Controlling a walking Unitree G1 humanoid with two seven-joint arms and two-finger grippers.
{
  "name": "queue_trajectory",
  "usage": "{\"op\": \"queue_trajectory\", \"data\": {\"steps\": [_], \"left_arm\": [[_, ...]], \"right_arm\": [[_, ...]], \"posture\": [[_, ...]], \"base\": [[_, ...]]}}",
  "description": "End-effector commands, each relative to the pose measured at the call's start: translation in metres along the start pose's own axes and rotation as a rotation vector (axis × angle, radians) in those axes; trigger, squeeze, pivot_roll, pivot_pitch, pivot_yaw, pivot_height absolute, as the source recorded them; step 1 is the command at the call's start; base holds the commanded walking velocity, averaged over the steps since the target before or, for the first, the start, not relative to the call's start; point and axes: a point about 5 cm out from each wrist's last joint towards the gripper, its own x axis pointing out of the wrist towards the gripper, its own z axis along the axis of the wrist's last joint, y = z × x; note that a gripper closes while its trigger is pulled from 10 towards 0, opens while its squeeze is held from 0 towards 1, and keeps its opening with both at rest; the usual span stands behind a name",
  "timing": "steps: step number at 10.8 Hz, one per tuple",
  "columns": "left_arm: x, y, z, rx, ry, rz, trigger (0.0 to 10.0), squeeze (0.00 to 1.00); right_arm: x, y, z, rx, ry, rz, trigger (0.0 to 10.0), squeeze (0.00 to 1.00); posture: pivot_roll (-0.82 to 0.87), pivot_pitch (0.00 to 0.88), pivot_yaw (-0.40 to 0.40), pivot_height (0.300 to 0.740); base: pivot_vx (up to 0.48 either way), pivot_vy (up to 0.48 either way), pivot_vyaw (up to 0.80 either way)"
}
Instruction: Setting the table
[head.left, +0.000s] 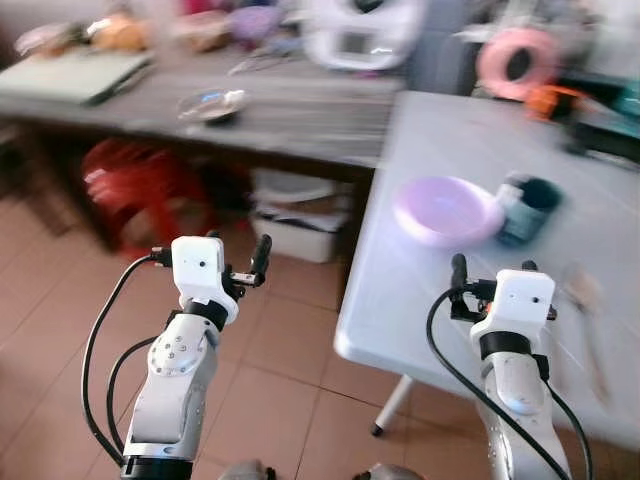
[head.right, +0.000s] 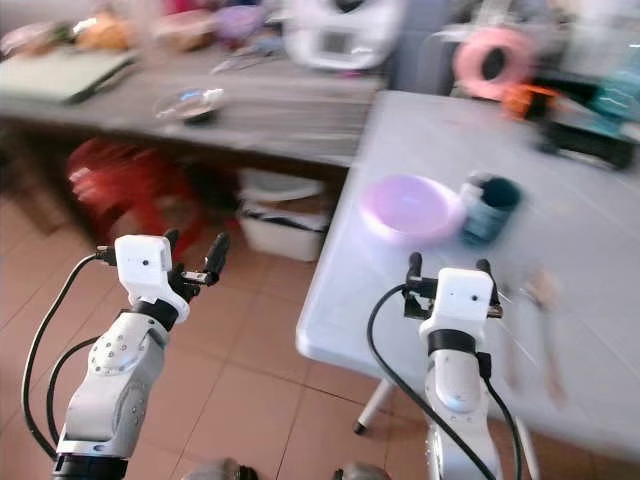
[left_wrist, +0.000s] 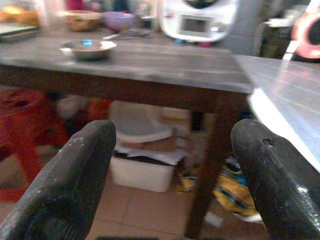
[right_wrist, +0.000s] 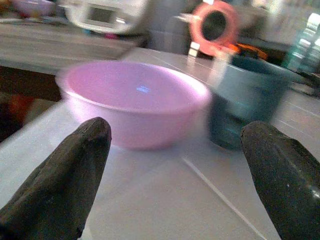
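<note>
Two pieces of tableware sit near the corner of the pale tiled surface (head.left: 440, 130): a pink bowl (head.left: 447, 211) and, just beside it on the robot's right, a dark teal mug (head.left: 529, 208). Whether they touch cannot be told through the blur. Further to the right lies what looks like cutlery (head.left: 588, 300), too smeared to name.

The right gripper (right_wrist: 175, 175) hangs over the near edge of the surface with its jaws spread wide and holding nothing; its wrist view looks straight at the bowl and mug between the two fingers. The left gripper (head.left: 240, 262) is raised over the tiled floor (head.left: 60, 300), off the corner of the surface, jaws also spread and empty, facing the dark wooden side table (left_wrist: 125, 60) where a small metal bowl (left_wrist: 88, 48) stands.

The step in hand looks like an approach to the bowl or mug with the right arm. To do it well, the robot would best settle first, since the head views are blurred. A grip on the bowl's near rim, one finger inside and one outside, seems the surest hold. The mug stands close enough to be knocked by the outer finger, so coming in on the bowl's left side would be safer. The bowl sits near the surface's edge; pushing it leftward risks tipping it off.
</note>
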Motion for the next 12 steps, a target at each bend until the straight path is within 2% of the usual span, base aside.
{"op": "queue_trajectory", "data": {"steps": [1, 3, 5, 7, 8, 9, 10, 12], "left_arm": [[-0.001, 0.000, 0.005, 0.006, -0.023, -0.011, 10.0, 0.00], [0.000, -0.001, 0.005, -0.001, -0.029, -0.016, 10.0, 0.00], [0.000, -0.003, 0.006, -0.005, -0.033, -0.029, 10.0, 0.00], [0.001, -0.002, 0.005, -0.012, -0.026, -0.020, 10.0, 0.00], [0.001, -0.002, 0.005, -0.014, -0.023, -0.022, 10.0, 0.00], [0.001, -0.003, 0.004, -0.014, -0.022, -0.022, 10.0, 0.00], [0.001, -0.003, 0.003, -0.020, -0.015, -0.024, 10.0, 0.00], [0.002, -0.004, 0.001, -0.024, -0.003, -0.028, 10.0, 0.00]], "right_arm": [[0.002, 0.004, 0.012, -0.016, -0.059, 0.022, 10.0, 0.00], [0.006, 0.011, 0.032, -0.033, -0.143, 0.058, 10.0, 0.00], [0.008, 0.012, 0.035, -0.054, -0.165, 0.067, 10.0, 0.00], [0.012, 0.004, 0.034, -0.104, -0.146, 0.020, 10.0, 0.00], [0.019, -0.003, 0.032, -0.090, -0.113, -0.002, 10.0, 0.00], [0.023, -0.005, 0.034, -0.098, -0.114, 0.002, 10.0, 0.00], [0.035, -0.010, 0.039, -0.135, -0.093, 0.038, 10.0, 0.00], [0.045, -0.019, 0.038, -0.149, -0.023, 0.021, 10.0, 0.00]], "posture": [[-0.07, 0.000, 0.035, 0.740], [-0.07, 0.000, 0.036, 0.740], [-0.07, 0.000, 0.035, 0.740], [-0.07, 0.000, 0.034, 0.740], [-0.07, 0.000, 0.034, 0.740], [-0.07, 0.000, 0.034, 0.740], [-0.07, 0.000, 0.036, 0.740], [-0.07, 0.000, 0.036, 0.740]], "base": [[0.281, 0.000, 0.00], [0.281, 0.000, 0.00], [0.127, 0.000, 0.00], [0.000, 0.000, 0.00], [0.000, 0.000, 0.00], [0.000, 0.000, 0.00], [0.000, 0.000, 0.00], [0.000, 0.000, 0.00]]}}
